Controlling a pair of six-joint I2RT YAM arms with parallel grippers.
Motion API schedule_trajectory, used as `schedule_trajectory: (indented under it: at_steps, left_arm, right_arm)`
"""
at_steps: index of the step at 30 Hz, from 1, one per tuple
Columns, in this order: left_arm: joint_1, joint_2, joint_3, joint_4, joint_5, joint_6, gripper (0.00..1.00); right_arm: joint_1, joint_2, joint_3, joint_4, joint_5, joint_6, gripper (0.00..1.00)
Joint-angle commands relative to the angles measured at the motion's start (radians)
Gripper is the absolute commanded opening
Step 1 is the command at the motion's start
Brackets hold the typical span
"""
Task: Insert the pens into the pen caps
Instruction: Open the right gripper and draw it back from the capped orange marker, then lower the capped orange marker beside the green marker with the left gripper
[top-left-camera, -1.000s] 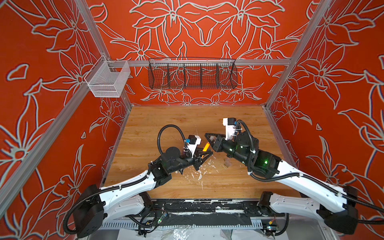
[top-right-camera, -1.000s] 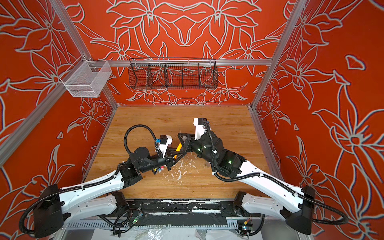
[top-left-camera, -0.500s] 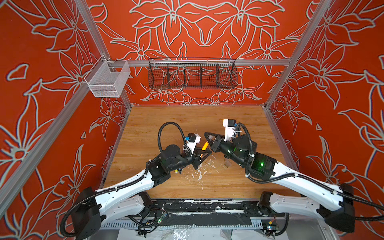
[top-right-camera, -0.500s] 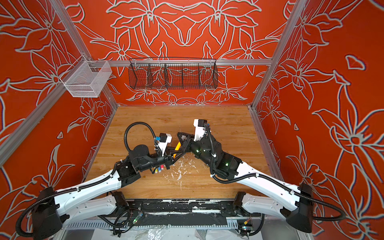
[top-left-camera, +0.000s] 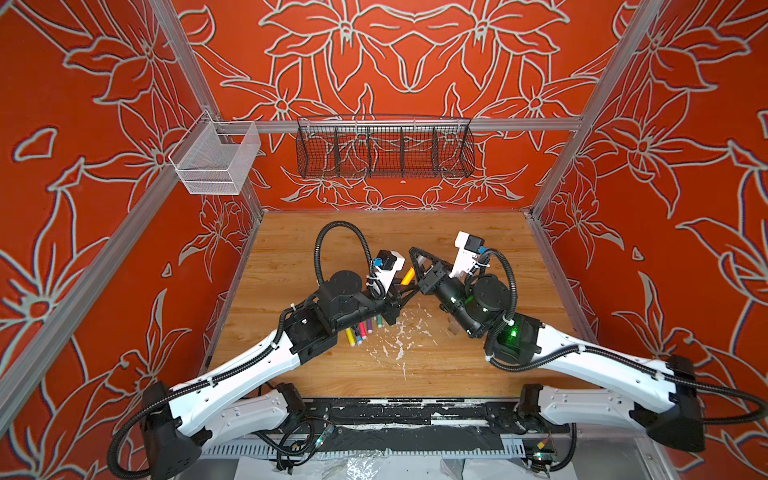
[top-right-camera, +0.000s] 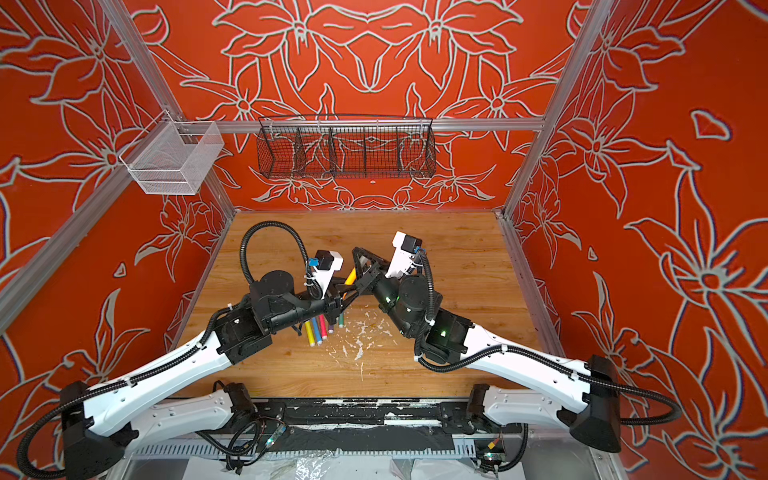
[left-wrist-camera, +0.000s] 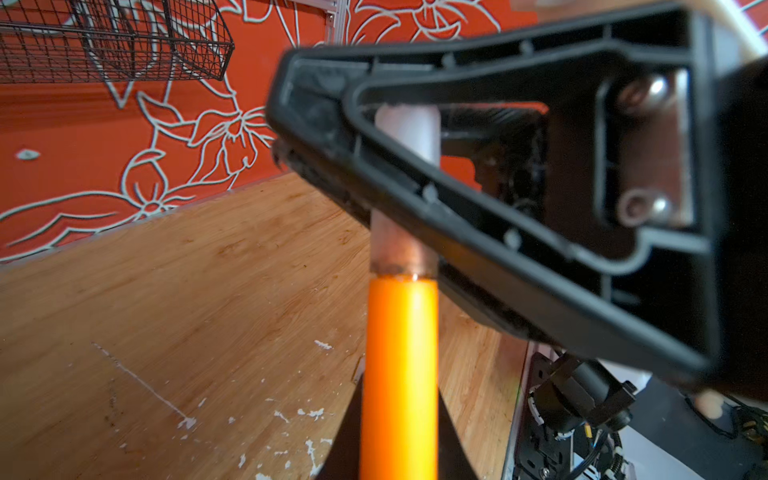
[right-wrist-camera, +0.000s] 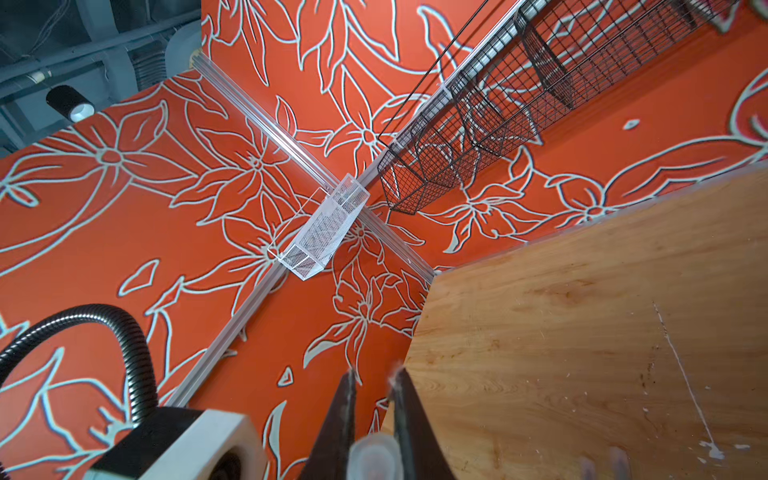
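your left gripper (top-left-camera: 405, 291) is clamped on the orange pen (left-wrist-camera: 399, 365), gripping it low on the barrel so most of the pen sticks out past the fingers, off the table. your right gripper (right-wrist-camera: 374, 372) is closed on a clear pen cap (left-wrist-camera: 405, 245), pinched between its two fingers (right-wrist-camera: 345, 415) well back from their tips. in the left wrist view the cap is in line with the pen, with its open end touching the end of the orange barrel. one black finger of the right gripper crosses in front of the cap. both grippers meet over the middle of the wooden table (top-left-camera: 291, 257).

under your left wrist, the yellow pen (top-right-camera: 309, 332), blue pen (top-right-camera: 318, 331), pink pen (top-right-camera: 323, 322), purple pen (top-right-camera: 331, 328) and teal pen (top-right-camera: 341, 320) lie side by side on the table, partly hidden by the arm. white flecks (top-left-camera: 399, 336) are scattered just beside them. a black wire basket (top-left-camera: 384, 151) hangs on the rail at the back and a white mesh basket on the rail at the left.
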Motion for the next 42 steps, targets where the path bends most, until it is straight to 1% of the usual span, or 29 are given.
schedule_trajectory:
  at_steps: [1, 4, 6, 9, 12, 14, 16, 17, 19, 21, 23, 24, 26, 29, 31, 35, 36, 39, 42]
  left_arm:
    - [0.104, 0.046, 0.113, 0.226, -0.082, -0.109, 0.0]
    - [0.196, 0.054, 0.119, 0.249, 0.088, -0.249, 0.0]
    - [0.233, 0.056, 0.125, 0.255, 0.148, -0.3, 0.0]
    - [0.249, 0.042, 0.126, 0.253, 0.167, -0.314, 0.0]
    - [0.249, 0.037, 0.144, 0.224, 0.169, -0.285, 0.0]
    - [0.249, 0.029, 0.149, 0.199, 0.146, -0.263, 0.0]
    - [0.249, 0.017, 0.135, 0.178, 0.118, -0.238, 0.0]
    - [0.248, 0.01, 0.122, 0.165, 0.101, -0.223, 0.0]
    - [0.244, -0.006, 0.092, 0.134, 0.062, -0.201, 0.0]
    - [0.221, -0.021, 0.055, 0.097, -0.01, -0.182, 0.0]
    - [0.179, -0.029, 0.008, 0.078, -0.095, -0.176, 0.0]
    - [0.151, -0.054, -0.018, 0.071, -0.15, -0.175, 0.0]
    - [0.092, -0.073, -0.062, 0.055, -0.249, -0.191, 0.0]
    - [0.002, -0.064, -0.097, 0.002, -0.397, -0.256, 0.0]
    - [-0.056, -0.03, -0.094, -0.049, -0.483, -0.308, 0.0]
    - [-0.163, 0.118, -0.061, -0.151, -0.648, -0.443, 0.0]
    - [-0.175, 0.16, -0.045, -0.185, -0.667, -0.484, 0.0]
    - [-0.206, 0.28, -0.006, -0.288, -0.724, -0.61, 0.0]
    - [-0.218, 0.372, -0.005, -0.329, -0.767, -0.716, 0.0]
  right_arm:
    - [0.174, 0.064, -0.06, -0.125, -0.403, 0.009, 0.0]
    - [0.186, 0.062, -0.074, -0.086, -0.427, -0.018, 0.0]
    - [0.189, 0.055, -0.093, -0.04, -0.457, -0.035, 0.0]
    - [0.198, 0.043, -0.121, 0.033, -0.49, -0.063, 0.0]
    - [0.203, 0.048, -0.127, 0.071, -0.526, -0.081, 0.0]
    - [0.202, 0.038, -0.127, 0.052, -0.504, -0.077, 0.0]
    - [0.203, 0.006, -0.113, -0.035, -0.443, -0.088, 0.0]
    - [0.201, -0.02, -0.1, -0.104, -0.395, -0.093, 0.01]
    - [0.196, -0.076, -0.072, -0.254, -0.283, -0.103, 0.11]
    - [0.164, -0.147, -0.06, -0.372, -0.201, -0.113, 0.19]
    - [0.124, -0.221, -0.057, -0.463, -0.14, -0.128, 0.28]
    - [0.098, -0.26, -0.05, -0.524, -0.1, -0.136, 0.32]
    - [0.047, -0.324, -0.037, -0.635, -0.028, -0.157, 0.38]
    - [-0.049, -0.413, -0.045, -0.758, 0.025, -0.191, 0.43]
    - [-0.109, -0.465, -0.066, -0.812, 0.062, -0.215, 0.47]
    - [-0.187, -0.517, -0.138, -0.891, 0.224, -0.254, 0.53]
    - [-0.208, -0.522, -0.163, -0.9, 0.266, -0.258, 0.54]
    - [-0.284, -0.522, -0.248, -0.897, 0.344, -0.266, 0.54]
    - [-0.392, -0.525, -0.336, -0.873, 0.338, -0.254, 0.54]
